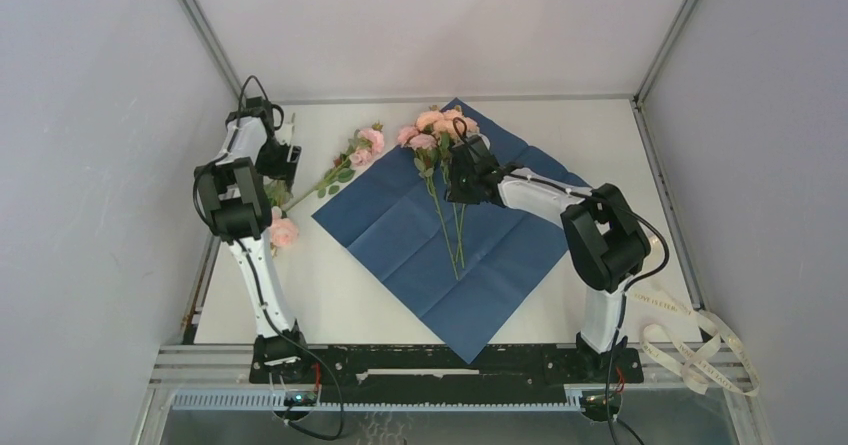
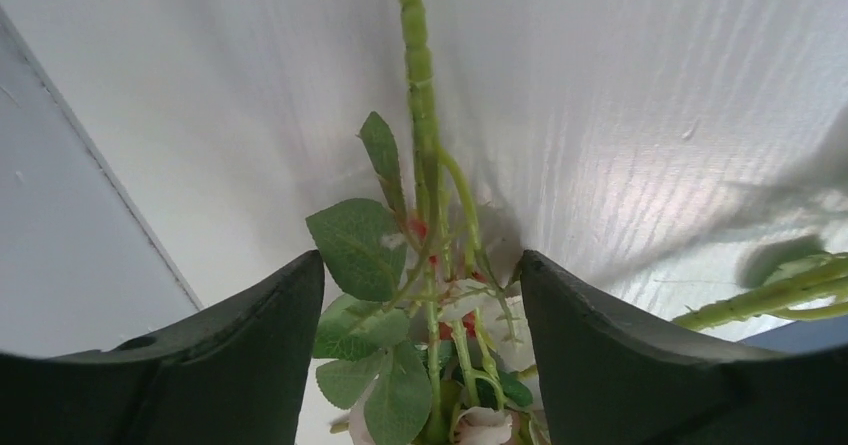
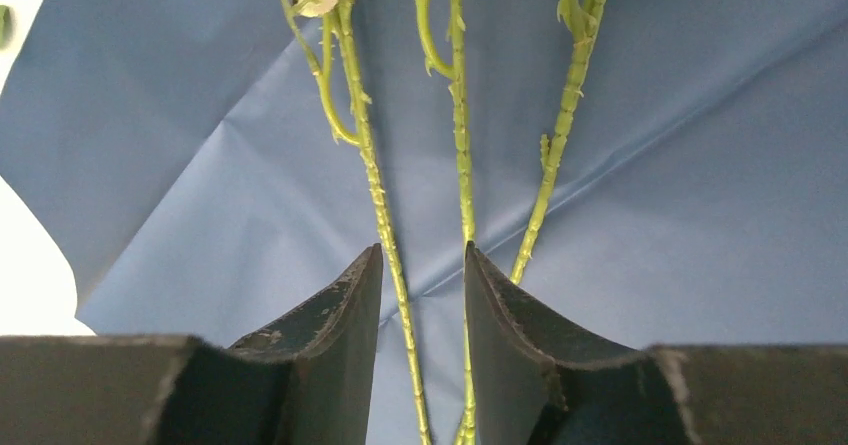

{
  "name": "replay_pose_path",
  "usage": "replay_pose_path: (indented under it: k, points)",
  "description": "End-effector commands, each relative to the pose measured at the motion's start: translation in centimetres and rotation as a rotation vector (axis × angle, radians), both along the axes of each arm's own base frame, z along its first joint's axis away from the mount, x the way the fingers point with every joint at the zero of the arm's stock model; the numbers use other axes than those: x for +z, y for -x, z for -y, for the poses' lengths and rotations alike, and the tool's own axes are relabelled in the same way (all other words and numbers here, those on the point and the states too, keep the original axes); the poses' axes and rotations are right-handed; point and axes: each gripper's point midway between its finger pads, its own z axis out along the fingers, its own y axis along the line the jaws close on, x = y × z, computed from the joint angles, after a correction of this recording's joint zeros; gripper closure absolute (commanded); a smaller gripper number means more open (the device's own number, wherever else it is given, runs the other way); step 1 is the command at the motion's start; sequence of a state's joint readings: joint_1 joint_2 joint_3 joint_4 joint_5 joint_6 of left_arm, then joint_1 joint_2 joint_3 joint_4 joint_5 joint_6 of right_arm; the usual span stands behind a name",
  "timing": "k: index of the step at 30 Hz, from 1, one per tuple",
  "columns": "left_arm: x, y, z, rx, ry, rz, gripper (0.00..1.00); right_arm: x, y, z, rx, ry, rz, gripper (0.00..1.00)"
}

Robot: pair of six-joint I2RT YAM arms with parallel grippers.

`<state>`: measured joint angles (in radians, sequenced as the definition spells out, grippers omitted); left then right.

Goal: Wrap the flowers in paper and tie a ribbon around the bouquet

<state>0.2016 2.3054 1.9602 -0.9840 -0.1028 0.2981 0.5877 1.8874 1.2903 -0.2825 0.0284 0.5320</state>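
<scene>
1. Eyes on the flowers (image 1: 437, 130), artificial pale pink roses with green leaves on thin green stems. One bunch lies on the paper, blooms at its far corner and stems (image 3: 460, 115) running down the diagonal, a sensible lay for rolling a cone around them
2. The paper (image 1: 380, 220), a large thin creased sheet showing a blue face, is spread flat as a diamond on the white tabletop (image 1: 330, 315). No edge is lifted, so I judge wrapping has not begun
3. The right gripper (image 3: 423, 295) sits low over those stems. Its fingers (image 3: 520, 335) stand a narrow gap apart, and one stem runs through the gap but looks unpinched, so it has hold of nothing
4. Out to the left, a loose rose (image 1: 362, 145) lies off the paper, just beside its left edge, with another pink bloom (image 1: 283, 232) near the left arm. Both probably belong in the bunch
5. The left gripper (image 2: 420, 355) hovers there, fingers (image 2: 250, 355) wide apart and straddling a leafy stem (image 2: 420, 95) without clamping it, seemingly lined up for a pickup
6. The ribbon (image 1: 695, 350), long, narrow, cream-white and printed, lies looped by the near right corner, well apart from the paper, likely kept for the tying step
</scene>
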Motion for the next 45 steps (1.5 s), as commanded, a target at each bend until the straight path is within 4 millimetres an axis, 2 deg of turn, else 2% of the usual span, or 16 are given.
replay_pose_path:
  k: [1, 4, 6, 8, 10, 11, 14, 17, 21, 25, 28, 31, 35, 37, 41, 45]
  points:
    - [1.6, -0.8, -1.2, -0.005, -0.040, 0.015, 0.25, 1.7, -0.4, -0.1, -0.020, 0.022, 0.059, 0.54]
    - [1.3, -0.4, -0.8, -0.013, -0.011, -0.027, 0.36, 3.2, 0.1, 0.2, -0.012, 0.040, 0.087, 0.52]
    - [1.2, 0.2, -0.4, -0.030, 0.014, -0.062, 0.49, 4.1, 0.3, 0.4, -0.010, 0.052, 0.108, 0.51]
    - [1.1, 1.1, 0.2, -0.056, 0.039, -0.099, 0.67, 5.1, 0.5, 0.7, -0.007, 0.061, 0.127, 0.50]
    - [1.0, 2.0, 0.3, -0.072, 0.048, -0.128, 0.97, 6.0, 0.7, 1.0, -0.003, 0.060, 0.144, 0.48]
    - [1.3, 2.3, 0.1, -0.073, 0.040, -0.129, 1.00, 6.6, 0.7, 1.2, -0.001, 0.055, 0.156, 0.47]
    - [3.6, 2.3, -1.1, -0.051, 0.005, -0.050, 1.00, 8.7, 1.2, 1.4, 0.029, 0.027, 0.200, 0.45]
    - [8.4, 1.9, -2.0, -0.061, -0.035, 0.092, 1.00, 12.1, 1.8, 1.5, 0.076, -0.014, 0.279, 0.42]
    - [15.4, 2.8, -0.9, -0.218, -0.111, 0.239, 1.00, 16.0, 3.3, 1.4, 0.190, -0.123, 0.326, 0.40]
    - [20.6, 5.3, 0.7, -0.398, -0.261, 0.265, 1.00, 19.8, 5.5, 1.1, 0.341, -0.241, 0.379, 0.39]
    - [22.8, 7.4, 3.2, -0.566, -0.327, 0.282, 1.00, 23.6, 7.2, 1.8, 0.425, -0.316, 0.460, 0.39]
    - [24.4, 9.4, 7.5, -0.791, -0.381, 0.338, 1.00, 27.3, 7.8, 4.8, 0.365, -0.367, 0.533, 0.34]
    - [25.2, 12.9, 13.8, -1.159, -0.528, 0.369, 1.00, 29.1, 8.2, 9.0, 0.273, -0.382, 0.551, 0.31]
    - [25.9, 14.9, 16.2, -1.307, -0.573, 0.351, 1.00, 29.3, 8.7, 9.9, 0.264, -0.369, 0.549, 0.29]
    - [26.5, 18.0, 19.4, -1.520, -0.645, 0.297, 1.00, 29.3, 10.2, 8.0, 0.359, -0.422, 0.483, 0.26]
    - [27.7, 19.8, 22.5, -1.744, -0.823, 0.391, 1.00, 27.9, 12.9, 2.2, 0.572, -0.440, 0.391, 0.23]
